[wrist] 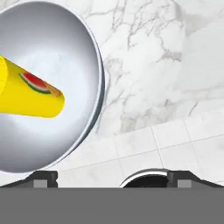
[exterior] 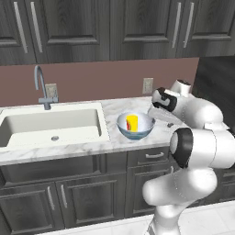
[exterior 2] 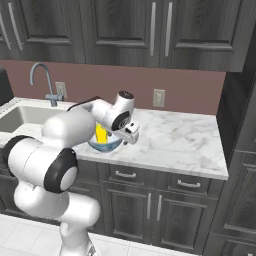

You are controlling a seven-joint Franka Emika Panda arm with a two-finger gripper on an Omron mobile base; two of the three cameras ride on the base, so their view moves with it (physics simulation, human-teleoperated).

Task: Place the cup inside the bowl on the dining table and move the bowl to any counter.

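Note:
The bowl [exterior: 143, 132], pale blue-grey outside and white inside, stands on the marble counter [exterior: 114, 108] just right of the sink. The yellow cup [exterior: 132, 122] with its red mark stands inside it. In the hand view the cup [wrist: 30, 94] lies across the bowl's white inside [wrist: 61, 48]. My gripper [wrist: 113, 179] is open and holds nothing. It hovers just off the bowl's right rim, above the counter's front edge, and does not touch the bowl. From the right base view the gripper [exterior 2: 128, 139] partly covers the bowl [exterior 2: 102, 146]. The dining table is out of view.
A white sink [exterior: 103, 124] with a grey faucet [exterior: 42, 87] lies left of the bowl. Bare marble counter [exterior 2: 180, 135] stretches right of the bowl to a dark tall unit. Dark wall cabinets hang above, and a wall outlet [exterior: 148, 85] sits behind the bowl.

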